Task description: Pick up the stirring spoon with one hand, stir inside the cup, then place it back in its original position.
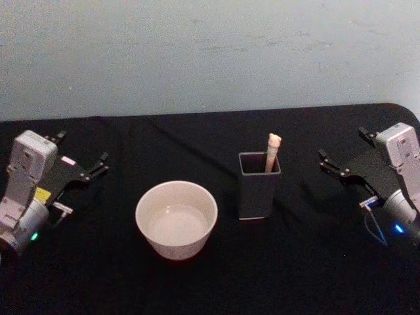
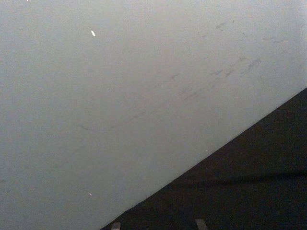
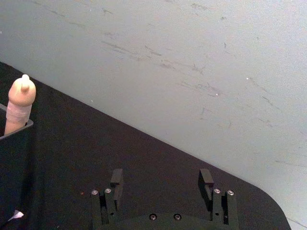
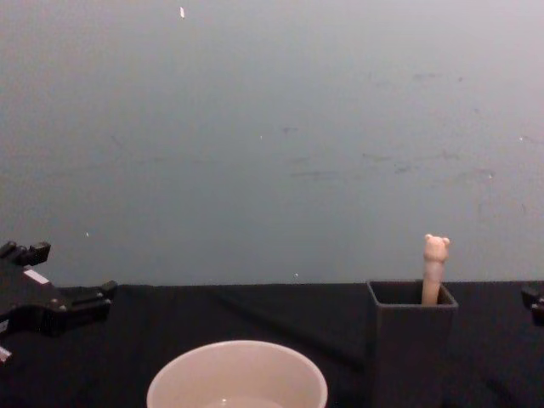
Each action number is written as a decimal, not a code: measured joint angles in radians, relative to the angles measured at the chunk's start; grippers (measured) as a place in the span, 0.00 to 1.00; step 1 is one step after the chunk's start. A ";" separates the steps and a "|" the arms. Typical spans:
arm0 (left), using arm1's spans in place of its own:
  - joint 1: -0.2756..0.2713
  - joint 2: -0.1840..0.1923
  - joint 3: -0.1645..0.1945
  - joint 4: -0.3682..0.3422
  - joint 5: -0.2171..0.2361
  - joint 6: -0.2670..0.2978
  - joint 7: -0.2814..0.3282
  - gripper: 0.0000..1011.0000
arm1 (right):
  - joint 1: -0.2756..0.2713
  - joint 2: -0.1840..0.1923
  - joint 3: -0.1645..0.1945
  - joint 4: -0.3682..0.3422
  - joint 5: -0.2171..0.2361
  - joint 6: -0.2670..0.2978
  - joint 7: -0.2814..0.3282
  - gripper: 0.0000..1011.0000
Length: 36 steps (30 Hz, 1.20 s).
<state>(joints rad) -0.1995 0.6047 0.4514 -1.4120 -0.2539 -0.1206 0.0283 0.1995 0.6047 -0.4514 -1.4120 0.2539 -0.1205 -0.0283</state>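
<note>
The stirring spoon (image 1: 273,152) stands in the dark grey square holder (image 1: 258,187) right of centre, its cream bear-topped handle (image 4: 434,265) sticking out of the mouth; its bowl is hidden inside. The wide cream cup (image 1: 176,220) sits left of the holder, a short gap between them. My right gripper (image 1: 342,148) hovers open at the table's right side, well clear of the holder, with nothing between its fingers (image 3: 206,178). In the right wrist view the spoon handle (image 3: 20,101) shows off to one side. My left gripper (image 1: 81,149) rests open at the far left.
A black cloth covers the table (image 1: 210,282), which ends at a pale grey-blue wall (image 1: 210,52) behind. The table's rounded right corner (image 1: 403,108) lies just past the right arm. Bare cloth lies in front of the cup and holder.
</note>
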 joint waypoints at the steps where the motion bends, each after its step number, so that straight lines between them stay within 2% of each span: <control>1: 0.000 0.000 0.000 0.000 0.000 0.000 0.000 0.99 | 0.000 0.000 0.000 0.000 0.000 0.000 0.000 0.99; 36: 0.000 0.000 0.000 0.000 0.000 0.000 0.000 0.99 | 0.000 0.000 0.000 0.000 0.000 0.000 0.000 0.99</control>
<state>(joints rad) -0.1995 0.6047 0.4514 -1.4120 -0.2539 -0.1205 0.0283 0.1995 0.6047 -0.4514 -1.4120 0.2539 -0.1205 -0.0283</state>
